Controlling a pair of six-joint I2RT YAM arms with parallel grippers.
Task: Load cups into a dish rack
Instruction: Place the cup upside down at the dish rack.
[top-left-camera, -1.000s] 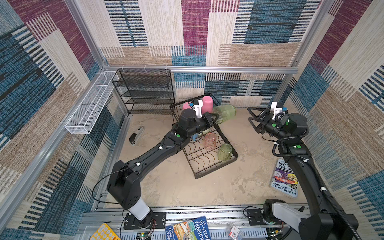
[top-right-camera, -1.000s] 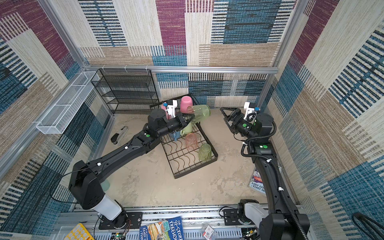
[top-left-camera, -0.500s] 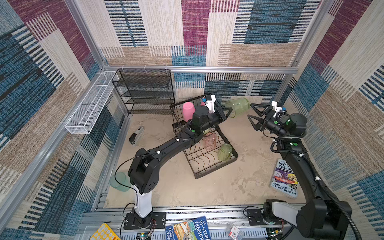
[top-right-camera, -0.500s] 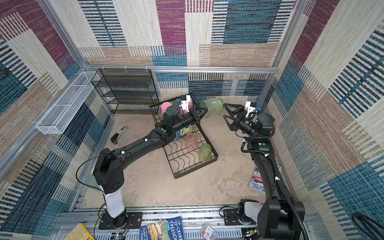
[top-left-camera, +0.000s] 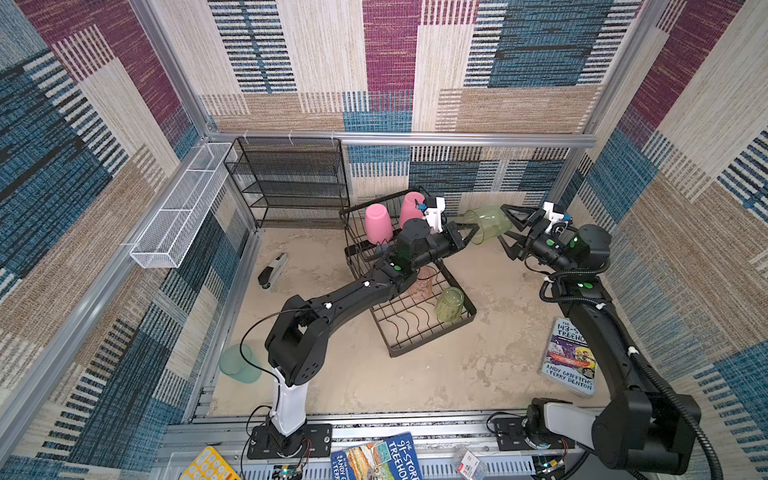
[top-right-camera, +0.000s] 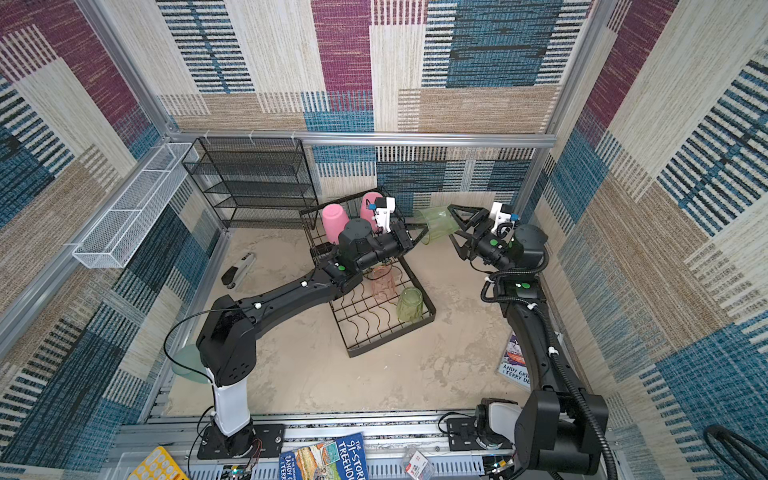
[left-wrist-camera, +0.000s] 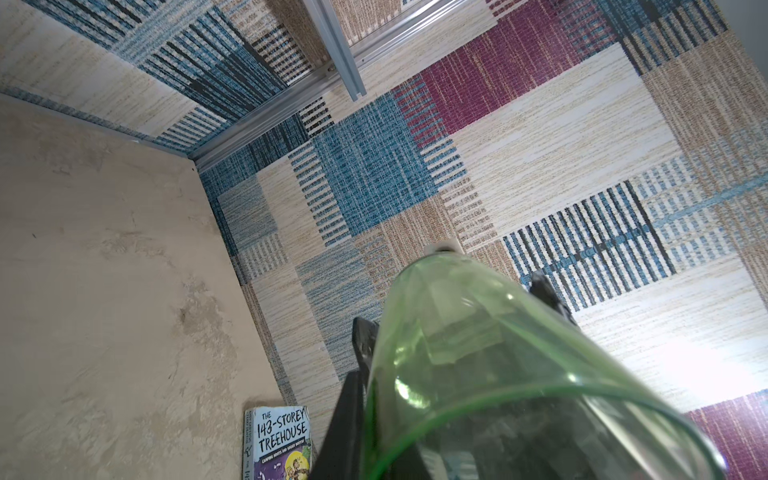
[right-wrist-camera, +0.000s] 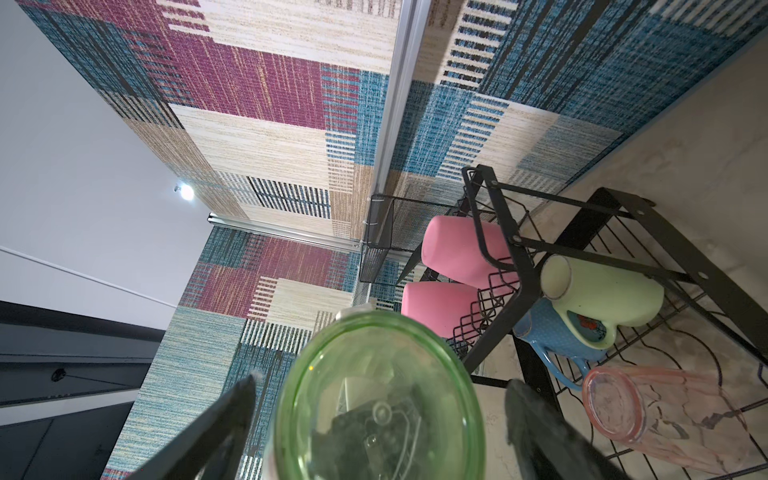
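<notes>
Left fingers (top-left-camera: 466, 228) clamped fully together on the rim of a clear-green tumbler (top-left-camera: 487, 222). The tumbler hangs on its side in the air, clear of the counter (top-left-camera: 374, 386). Clock set with 12 at the back wall in both top views: mouth toward 9, base toward 3. It sits just off the 3 o'clock side of the upper basket of the dish rack (top-left-camera: 415, 344).

Right fingers (top-left-camera: 513, 212) spread wide, straddling the base end of the same tumbler. In the right wrist view a gap shows between each finger (right-wrist-camera: 220, 428) and the tumbler wall, so nothing is held on my right side.

Dish rack stands mid-counter, long axis roughly 11 to 5:
- upper basket, 11 o'clock end: pink tumbler (top-left-camera: 377, 224) and second pink tumbler (top-left-camera: 410, 210) side by side, bases up
- under that basket, on the lower tray: pale-green mug (right-wrist-camera: 602, 295), with the blue mug (right-wrist-camera: 548, 338) close against it and partly hidden
- open part of the lower tray: clear-pink tumbler (top-left-camera: 423, 284), with the second clear-green tumbler (top-left-camera: 449, 305) just beside it toward 4 o'clock

Teal tumbler (top-left-camera: 239, 365) in the 8 o'clock corner of the counter, well apart from the rack, partly behind my left arm.

Book (top-left-camera: 569, 357) lies flat on the counter at 4 o'clock, near my right arm
</notes>
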